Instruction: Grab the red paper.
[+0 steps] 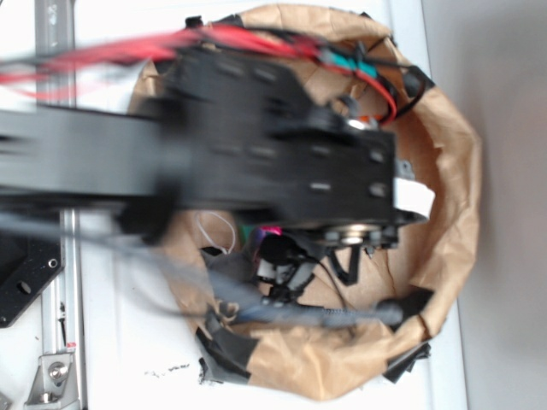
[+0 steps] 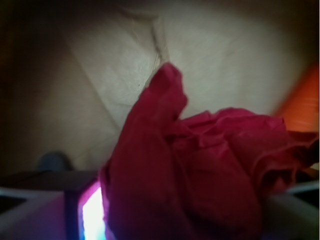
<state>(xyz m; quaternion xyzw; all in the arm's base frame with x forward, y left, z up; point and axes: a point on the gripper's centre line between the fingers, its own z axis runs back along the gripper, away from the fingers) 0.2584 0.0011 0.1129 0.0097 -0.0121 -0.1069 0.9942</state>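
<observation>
Overhead, the exterior view is mostly filled by one black robot arm [image 1: 256, 145], blurred, reaching from the left edge across a single brown paper nest [image 1: 453, 171] with a raised crumpled rim, patched with black tape at several spots. The nest sits on a white table [image 1: 128, 359], and one metal rail [image 1: 60, 282] runs down the left side. Red cables [image 1: 171, 43] trail along the top of the arm. Under the arm's far end the gripper [image 1: 282, 256] points down into the nest; from this angle I cannot tell how its jaws stand. A small sliver of pink-red beside a bit of green shows just at the arm's lower edge, too hidden to name with certainty.

Up close, the wrist view shows one red paper [image 2: 200, 170], a wrinkled, lumpy wad filling the lower middle and right of the frame, with one peak rising toward the centre. It is above the pale brown paper floor of the nest and sits right at the gripper, touching or nearly touching the pale finger [image 2: 290, 210] at lower right. The jaws are most likely pinching it. One orange object [image 2: 305, 100] shows at the right edge, just behind the wad, blurred.
</observation>
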